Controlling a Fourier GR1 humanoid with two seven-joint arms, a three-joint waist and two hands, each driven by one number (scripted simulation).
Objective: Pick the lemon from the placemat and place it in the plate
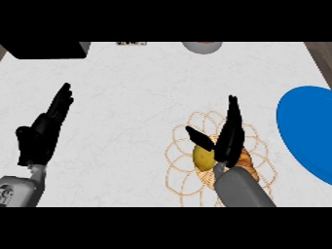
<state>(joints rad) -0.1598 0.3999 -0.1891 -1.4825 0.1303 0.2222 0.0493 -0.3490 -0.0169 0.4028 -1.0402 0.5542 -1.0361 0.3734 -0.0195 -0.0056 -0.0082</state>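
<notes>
We have our right hand (224, 141) down over the lemon (203, 156), which sits on the woven placemat (190, 127) toward the near side of the white surface (147, 87); the fingers are straight and spread from the thumb, not closed on the fruit. Our left hand (43, 131) rests open at the left edge. The risk we see is the round lemon rolling away if the thumb meets it before the fingers do, nudging it off the mat. Should we lift with a shallow hold, it may slip before reaching the blue plate (316, 136), well to the right.
</notes>
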